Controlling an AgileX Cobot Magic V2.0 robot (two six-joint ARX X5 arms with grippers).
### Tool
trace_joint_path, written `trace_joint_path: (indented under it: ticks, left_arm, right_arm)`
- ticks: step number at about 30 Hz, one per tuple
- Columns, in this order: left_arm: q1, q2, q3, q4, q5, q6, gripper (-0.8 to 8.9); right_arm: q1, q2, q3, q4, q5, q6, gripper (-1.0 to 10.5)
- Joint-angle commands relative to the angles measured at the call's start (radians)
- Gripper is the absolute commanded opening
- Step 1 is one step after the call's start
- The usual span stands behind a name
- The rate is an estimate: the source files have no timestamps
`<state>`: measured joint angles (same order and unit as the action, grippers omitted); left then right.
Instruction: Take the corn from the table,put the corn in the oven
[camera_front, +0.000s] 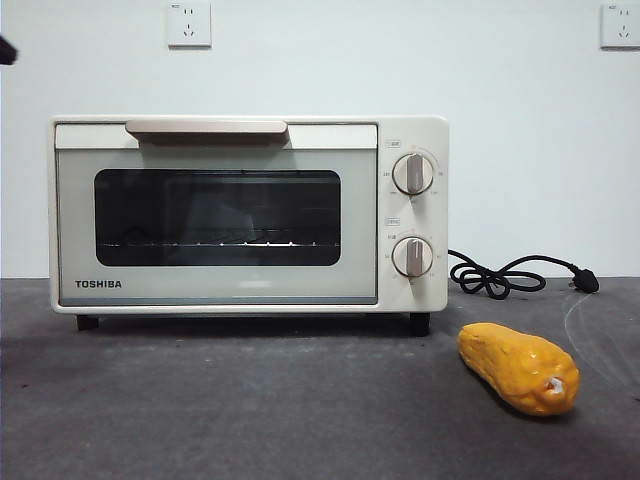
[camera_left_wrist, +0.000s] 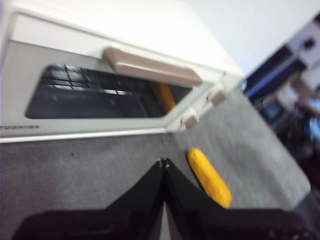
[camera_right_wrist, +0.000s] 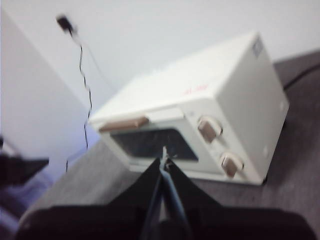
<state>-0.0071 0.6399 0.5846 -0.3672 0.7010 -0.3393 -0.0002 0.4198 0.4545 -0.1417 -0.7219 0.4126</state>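
Yellow-orange and glossy, the corn (camera_front: 518, 367) lay on the dark grey worktop (camera_front: 250, 400), near and to the right of the oven (camera_front: 250, 212), just off its right front foot and not touching it. Its pale stub end pointed toward the near right. The cream-white oven stood with its door shut, the bar handle (camera_front: 207, 128) along the top edge and a wire rack visible behind the dark glass; its black cord (camera_front: 510, 275) trailed off to the right behind the corn.

Neither arm was at work. The left gripper (camera_left_wrist: 164, 162) hung above the worktop in front of the oven, its fingers pressed together at the tips, the corn lying just beside them in that wrist view. The right gripper (camera_right_wrist: 164, 159) waited higher, fingers likewise closed on nothing, facing the oven's knob side.

By its sheen and lumpy moulding the corn looked like a light, stiff plastic piece, probably slippery. A hold across the thick middle, with the fingers straddling its short axis, seemed safest, since the tapered ends could squirt out. The door needed opening before any placing
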Motion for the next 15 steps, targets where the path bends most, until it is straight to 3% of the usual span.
trace_joint_path:
  ticks: [1,5,8,13,15]
  left_arm:
    - [-0.048,0.097,0.117,-0.097,-0.021,0.158,-0.06]
    - [-0.129,0.204,0.269,-0.212,-0.128,0.229,-0.06]
    - [-0.193,0.266,0.357,-0.241,-0.197,0.246,-0.06]
    - [-0.291,0.334,0.454,-0.242,-0.262,0.247,-0.06]
    - [-0.321,0.349,0.475,-0.241,-0.282,0.246,-0.06]
  right_arm:
    - [0.002,0.102,0.091,-0.104,-0.027,-0.148,0.0]
    - [0.035,0.239,0.219,-0.269,-0.025,-0.257,0.3]
    - [0.081,0.341,0.311,-0.377,-0.005,-0.312,1.5]
    - [0.199,0.5,0.418,-0.48,0.14,-0.347,1.8]
    - [0.25,0.548,0.44,-0.501,0.232,-0.351,2.7]
